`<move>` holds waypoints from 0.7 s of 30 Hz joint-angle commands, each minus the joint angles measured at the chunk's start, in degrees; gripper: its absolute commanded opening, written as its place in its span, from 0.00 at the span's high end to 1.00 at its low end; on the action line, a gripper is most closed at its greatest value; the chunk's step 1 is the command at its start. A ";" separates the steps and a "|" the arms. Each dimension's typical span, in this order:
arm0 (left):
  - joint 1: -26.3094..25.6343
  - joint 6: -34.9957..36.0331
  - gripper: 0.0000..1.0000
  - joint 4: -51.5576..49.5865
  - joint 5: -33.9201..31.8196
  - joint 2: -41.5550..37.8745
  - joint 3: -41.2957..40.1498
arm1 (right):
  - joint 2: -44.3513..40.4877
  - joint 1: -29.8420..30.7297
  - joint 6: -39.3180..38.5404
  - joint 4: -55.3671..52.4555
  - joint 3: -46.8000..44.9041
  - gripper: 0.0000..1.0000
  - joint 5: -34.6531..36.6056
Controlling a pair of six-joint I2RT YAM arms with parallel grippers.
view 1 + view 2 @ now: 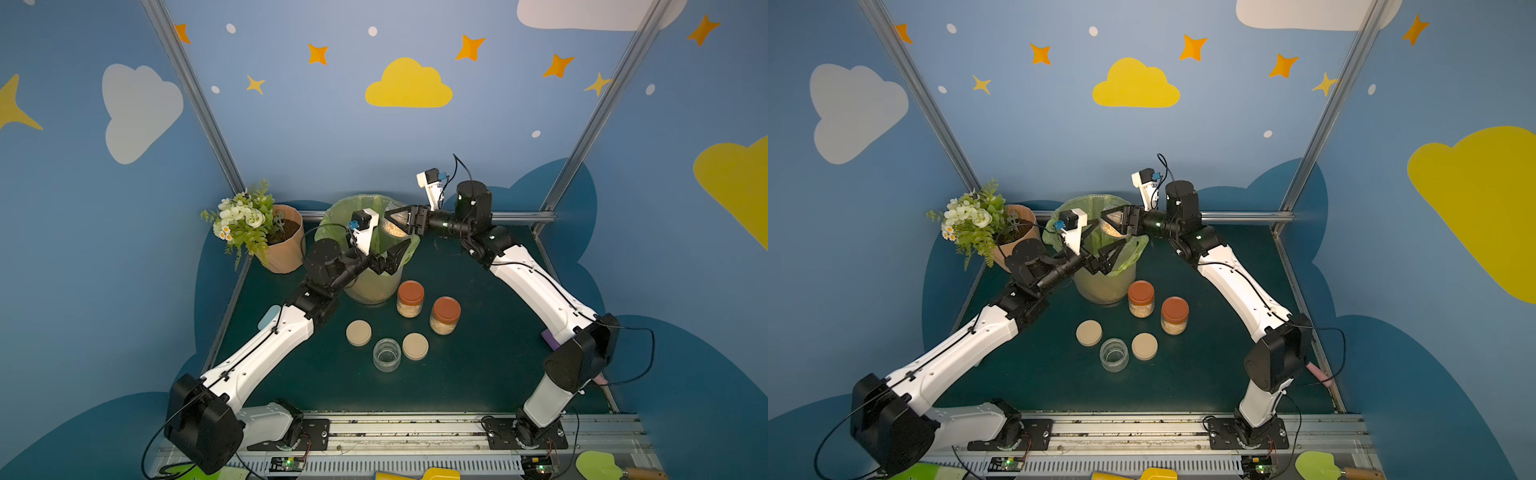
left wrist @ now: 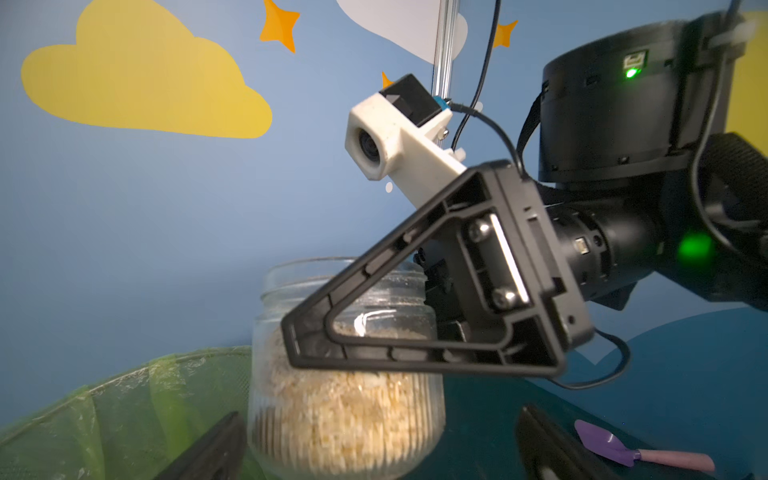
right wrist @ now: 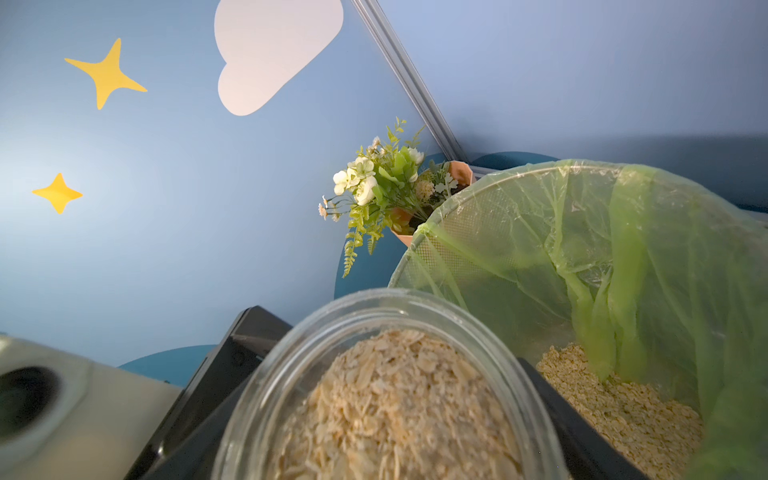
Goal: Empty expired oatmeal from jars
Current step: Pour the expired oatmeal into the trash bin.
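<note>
My right gripper (image 1: 398,223) (image 3: 395,415) is shut on an open, lidless jar (image 2: 345,407) (image 3: 386,332) holding pale oatmeal (image 3: 395,399), and keeps it upright over the green-bagged bin (image 1: 370,286). More oatmeal (image 3: 615,407) lies at the bottom of the bin. My left gripper (image 1: 390,259) (image 2: 380,415) is open at the bin's near rim. Its fingers stand either side of the jar, apart from the glass. In both top views two orange-lidded jars (image 1: 410,299) (image 1: 1174,316) of oatmeal stand on the mat, with an empty clear jar (image 1: 387,354) nearer the front.
Two beige lids (image 1: 358,332) (image 1: 415,345) lie on either side of the empty jar. A flower pot (image 1: 282,245) stands left of the bin. A purple trowel (image 2: 615,451) lies at the mat's right edge. Metal frame posts rise at the back corners.
</note>
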 commanded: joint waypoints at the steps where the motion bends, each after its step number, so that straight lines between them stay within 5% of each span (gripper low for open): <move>1: 0.07 -6.50 0.00 -0.07 -2.26 -3.48 -1.55 | 0.61 0.56 3.42 7.45 2.59 0.78 3.01; 9: 0.05 -30.14 0.00 -4.86 -17.66 -8.69 -4.69 | 3.96 2.36 10.69 14.64 3.24 0.79 7.86; 21: 0.18 -64.77 0.00 2.45 -21.08 -4.65 -5.46 | 3.57 6.42 21.75 28.67 -3.17 0.78 20.19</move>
